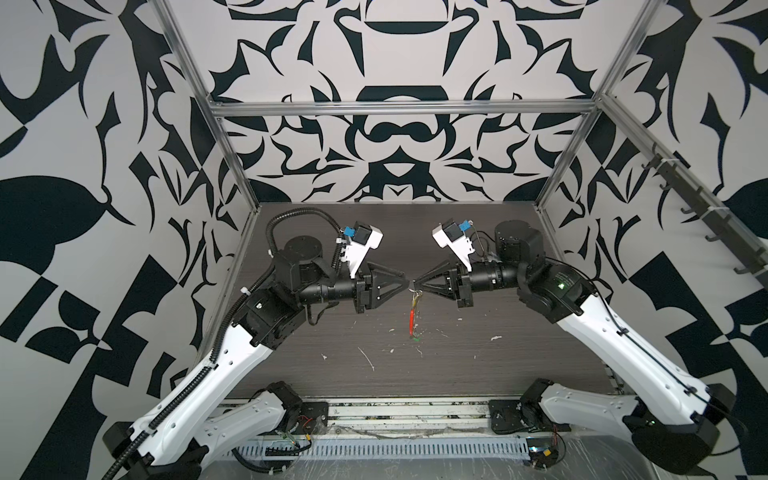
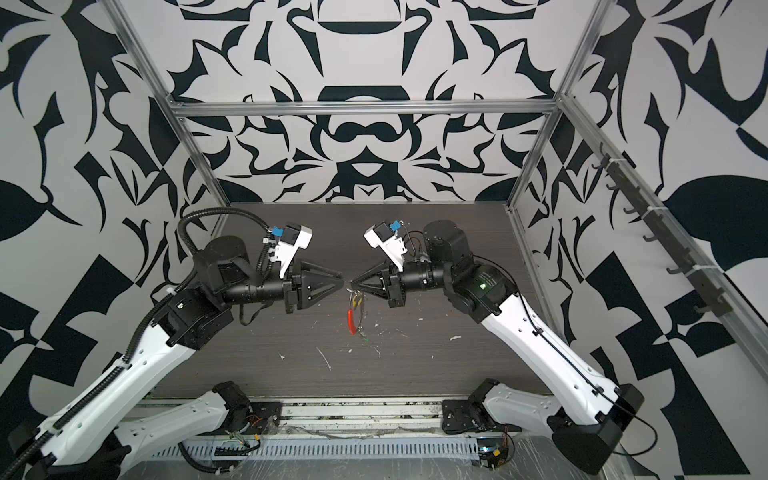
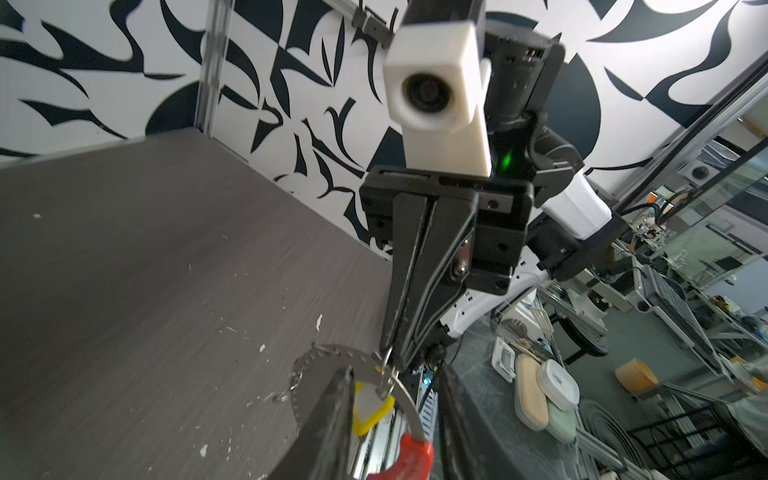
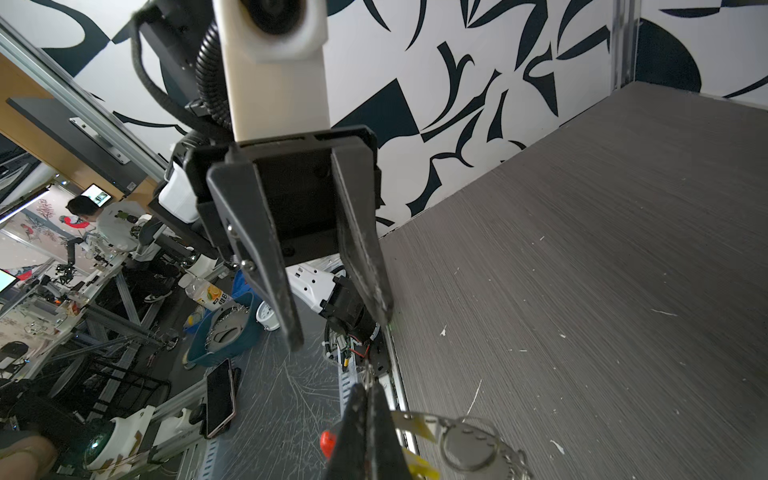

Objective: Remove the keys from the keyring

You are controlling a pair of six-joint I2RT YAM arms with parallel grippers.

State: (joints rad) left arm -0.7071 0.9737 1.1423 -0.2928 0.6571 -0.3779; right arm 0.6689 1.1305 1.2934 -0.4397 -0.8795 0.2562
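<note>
Hanging from the right gripper (image 1: pixel 417 285), the keyring (image 1: pixel 411 320) shows edge-on in both top views, with its top end at that gripper's tips and its red arc (image 2: pixel 352 324) further down. The right gripper's fingers (image 3: pixel 409 291) are pressed together, clamped at the top of the keyring. The left wrist view shows a small metal loop (image 3: pixel 386 365) running into the pinch; I cannot tell whether the pads bite the loop, the keyring itself, or both. The left gripper (image 1: pixel 405 286) faces the right gripper tip to tip, very close. Its fingers (image 4: pixel 291 307) stand apart and hold nothing. In the left wrist view the keyring passes between those spread fingers, just below the right gripper's tips; contact cannot be told. The yellow key (image 3: pixel 374 415) hangs on the keyring just under the right gripper, beside the small metal loop. The green key (image 2: pixel 366 338) is only a speck at the end of the keyring farthest from the right gripper; whether it touches the table (image 1: pixel 519 365) cannot be told. White scraps (image 1: pixel 368 359) lie scattered on the table below the right gripper.
</note>
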